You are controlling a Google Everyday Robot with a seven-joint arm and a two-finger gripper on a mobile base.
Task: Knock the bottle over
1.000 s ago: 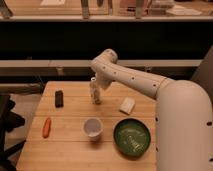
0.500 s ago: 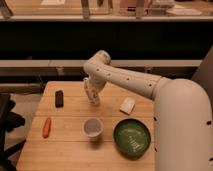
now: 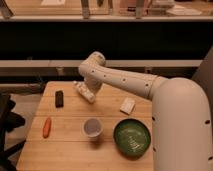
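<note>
At the table's [image 3: 70, 150] far end, the bottle [image 3: 83, 91] leans steeply, cap toward the left, against the gripper [image 3: 91, 90]. It looks light, slick, thin-walled; a nudge near the cap should finish tipping it. No squeeze needed.

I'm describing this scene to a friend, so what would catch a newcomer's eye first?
The big white robot arm sweeps from the right across the wooden table, its tool at the tilted bottle near the far edge. Nearer, a green bowl sits right of a white cup, an orange carrot at left.
</note>
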